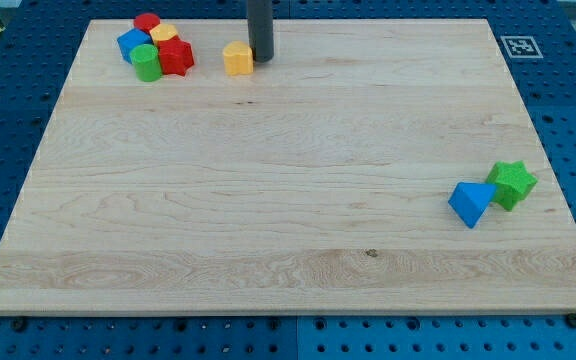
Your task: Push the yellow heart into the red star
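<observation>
The yellow heart (237, 59) lies near the view's top, left of centre. My tip (260, 59) stands right beside it, on its right, touching or nearly touching. The red star (176, 56) lies further left, a short gap from the heart. It sits in a cluster with a green block (147, 63), a blue block (131, 43), a red cylinder (147, 22) and a small yellow block (163, 34).
A blue triangular block (470, 203) and a green star (512, 184) sit together at the view's right, near the wooden board's (288, 260) right edge. A marker tag (517, 46) is off the board at the top right.
</observation>
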